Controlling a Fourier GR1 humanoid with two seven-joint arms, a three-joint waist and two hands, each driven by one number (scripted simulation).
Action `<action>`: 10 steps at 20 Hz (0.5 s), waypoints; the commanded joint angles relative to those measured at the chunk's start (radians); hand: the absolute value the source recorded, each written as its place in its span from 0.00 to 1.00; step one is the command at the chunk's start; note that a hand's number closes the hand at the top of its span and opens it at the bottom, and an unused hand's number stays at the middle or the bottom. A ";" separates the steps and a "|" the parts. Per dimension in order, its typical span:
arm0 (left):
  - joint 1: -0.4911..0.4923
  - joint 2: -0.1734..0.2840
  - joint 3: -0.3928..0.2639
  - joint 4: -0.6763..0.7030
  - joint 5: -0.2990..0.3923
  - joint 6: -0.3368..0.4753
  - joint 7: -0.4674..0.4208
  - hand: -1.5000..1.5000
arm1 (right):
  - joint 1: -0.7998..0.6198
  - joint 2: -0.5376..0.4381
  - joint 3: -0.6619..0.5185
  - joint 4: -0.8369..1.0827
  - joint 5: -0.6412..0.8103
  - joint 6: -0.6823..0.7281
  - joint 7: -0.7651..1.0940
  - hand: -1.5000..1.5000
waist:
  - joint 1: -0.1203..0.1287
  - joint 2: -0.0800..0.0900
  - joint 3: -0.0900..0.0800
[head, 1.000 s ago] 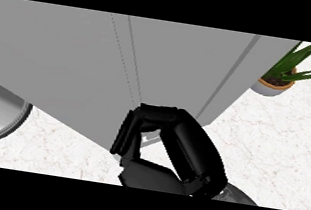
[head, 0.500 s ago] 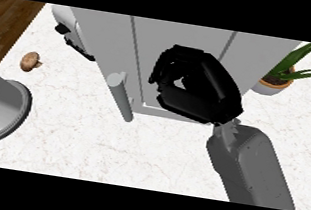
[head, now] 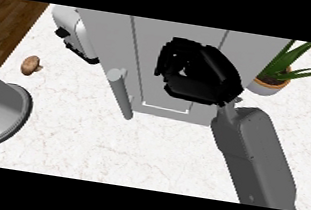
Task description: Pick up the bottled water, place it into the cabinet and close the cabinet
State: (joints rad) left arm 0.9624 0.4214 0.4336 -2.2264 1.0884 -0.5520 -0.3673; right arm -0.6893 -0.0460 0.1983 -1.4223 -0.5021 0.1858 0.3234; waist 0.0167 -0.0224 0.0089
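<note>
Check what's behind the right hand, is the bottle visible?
No bottle shows. The right hand, fingers curled, sits over the grey cabinet front. Whatever it may hold is hidden by its fingers. A grey cylinder stands left of it, apart from the hand.

Bright, even light from above, pale marble surface [head: 152,147] evenly lit with no glare, faint soft shadows only, black right hand [head: 197,75] showing little detail, edges crisp throughout, no visible blur
</note>
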 commanded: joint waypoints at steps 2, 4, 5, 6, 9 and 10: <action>0.015 -0.032 0.002 -0.055 0.022 0.020 0.045 0.00 | -0.150 0.009 -0.064 0.171 0.051 -0.025 -0.030 1.00 | 0.016 0.026 -0.009; -0.020 -0.027 -0.020 -0.025 0.013 0.000 0.053 0.00 | -0.144 0.026 -0.061 0.207 0.052 -0.010 -0.053 1.00 | 0.016 0.029 -0.009; -0.012 -0.024 0.004 -0.024 0.016 0.010 0.053 0.00 | -0.183 0.033 -0.082 0.229 0.037 -0.018 -0.041 1.00 | 0.025 0.031 -0.009; -0.034 0.013 0.016 -0.033 0.054 0.035 0.072 0.00 | -0.196 0.043 -0.086 0.229 0.029 -0.026 -0.029 1.00 | 0.020 0.032 -0.009; -0.010 -0.004 -0.002 -0.021 0.038 -0.035 0.081 0.00 | -0.210 0.044 -0.070 0.237 -0.031 0.000 -0.036 1.00 | 0.044 0.032 -0.009; 0.011 -0.030 0.008 -0.019 0.012 -0.049 0.072 0.00 | -0.223 0.036 -0.100 0.225 -0.044 0.019 0.010 1.00 | 0.045 0.029 -0.010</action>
State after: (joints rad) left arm 0.9550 0.4151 0.4455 -2.2463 1.1238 -0.5632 -0.3034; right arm -0.7256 -0.0453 0.1822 -1.3642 -0.5264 0.2516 0.3254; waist 0.0132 -0.0296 0.0245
